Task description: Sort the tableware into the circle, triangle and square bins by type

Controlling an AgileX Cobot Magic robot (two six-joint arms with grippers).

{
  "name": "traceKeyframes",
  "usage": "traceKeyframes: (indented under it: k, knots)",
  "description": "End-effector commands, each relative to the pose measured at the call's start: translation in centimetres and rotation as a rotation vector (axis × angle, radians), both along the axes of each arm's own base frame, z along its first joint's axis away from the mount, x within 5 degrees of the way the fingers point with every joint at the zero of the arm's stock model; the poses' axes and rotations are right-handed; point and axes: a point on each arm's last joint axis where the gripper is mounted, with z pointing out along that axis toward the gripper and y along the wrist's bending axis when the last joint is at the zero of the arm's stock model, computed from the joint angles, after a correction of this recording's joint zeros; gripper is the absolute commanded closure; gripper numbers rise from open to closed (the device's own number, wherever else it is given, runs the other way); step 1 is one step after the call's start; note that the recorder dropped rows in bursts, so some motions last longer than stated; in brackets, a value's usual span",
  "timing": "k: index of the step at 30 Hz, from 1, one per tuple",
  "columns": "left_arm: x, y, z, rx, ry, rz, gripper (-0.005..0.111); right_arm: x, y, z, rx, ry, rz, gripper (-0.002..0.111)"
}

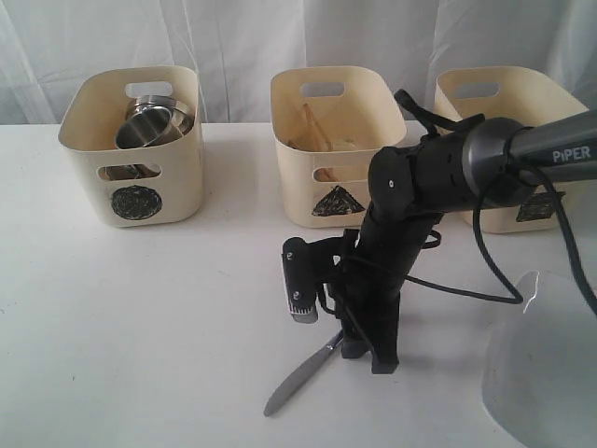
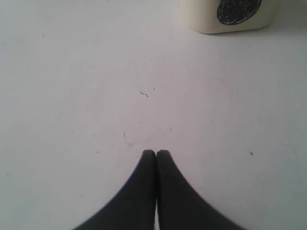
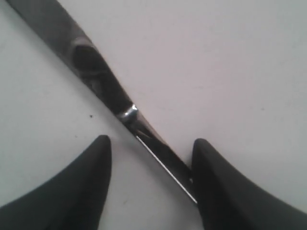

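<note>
Now, from the left: your left gripper (image 2: 156, 153) hangs over the bare table (image 2: 72, 96) near the circle bin (image 2: 206, 21), fingers pressed together. Right of centre, the steel knife (image 1: 298, 378) lies before the triangle bin (image 1: 308, 187). Your right gripper (image 3: 151, 140) points steeply down, fingers apart astride it. The pick-up is in hand, I judge: close squarely, then lift.

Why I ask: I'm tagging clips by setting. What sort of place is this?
Probably a robot test bench, not a kitchen: a plain white table before a white curtain, cream sorting bins scribbled with shapes, and a robot arm poised over a knife.
</note>
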Motion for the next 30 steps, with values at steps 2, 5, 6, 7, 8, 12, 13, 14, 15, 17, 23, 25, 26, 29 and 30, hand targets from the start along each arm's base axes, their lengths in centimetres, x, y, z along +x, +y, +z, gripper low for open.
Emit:
traceKeyframes:
  k: [2, 5, 6, 7, 8, 12, 13, 14, 15, 17, 23, 25, 26, 29, 30]
  knots:
    - [0.0, 0.0, -0.1, -0.011, -0.001, 0.004, 0.107, -1.2, -0.3, -0.6, -0.03, 0.148, -0.029, 0.065]
    - [0.0, 0.0, -0.1, -0.011, -0.001, 0.004, 0.107, -1.3, -0.3, -0.7, -0.039, 0.19, -0.156, 0.066]
    - [0.0, 0.0, -0.1, -0.011, -0.001, 0.004, 0.107, -1.3, -0.4, -0.7, -0.042, 0.195, -0.195, 0.066]
    - [0.0, 0.0, -0.1, -0.011, -0.001, 0.004, 0.107, -1.3, -0.4, -0.8, -0.046, 0.199, -0.212, 0.066]
    - [0.0, 0.0, -0.1, -0.011, -0.001, 0.004, 0.107, -1.3, -0.4, -0.9, -0.047, 0.203, -0.226, 0.066]
    - [0.0, 0.0, -0.1, -0.011, -0.001, 0.004, 0.107, -1.3, -0.4, -1.5, -0.061, 0.22, -0.23, 0.066]
    - [0.0, 0.0, -0.1, -0.011, -0.001, 0.004, 0.107, -1.4, -0.5, -1.7, -0.071, 0.225, -0.225, 0.066]
    - [0.0, 0.0, -0.1, -0.011, -0.001, 0.004, 0.107, -1.5, -0.6, -1.9, -0.09, 0.234, -0.212, 0.066]
    - [0.0, 0.0, -0.1, -0.011, -0.001, 0.004, 0.107, -1.5, -0.8, -2.1, -0.116, 0.247, -0.209, 0.066]
    - [0.0, 0.0, -0.1, -0.011, -0.001, 0.004, 0.107, -1.6, -1.1, -2.5, -0.171, 0.249, -0.212, 0.066]
    - [0.0, 0.0, -0.1, -0.011, -0.001, 0.004, 0.107, -1.7, -1.0, -2.9, -0.283, 0.191, -0.139, 0.067]
    - [0.0, 0.0, -0.1, -0.011, -0.001, 0.004, 0.107, -1.5, -0.7, -3.0, -0.268, 0.164, -0.097, 0.069]
    - [0.0, 0.0, -0.1, -0.011, -0.001, 0.004, 0.107, -1.4, -0.5, -3.0, -0.259, 0.148, -0.088, 0.071]
    - [0.0, 0.0, -0.1, -0.011, -0.001, 0.004, 0.107, -1.1, -0.1, -3.4, -0.229, 0.115, -0.089, 0.078]
    - [0.0, 0.0, -0.1, -0.011, -0.001, 0.004, 0.107, -1.1, -0.1, -3.6, -0.225, 0.115, -0.096, 0.081]
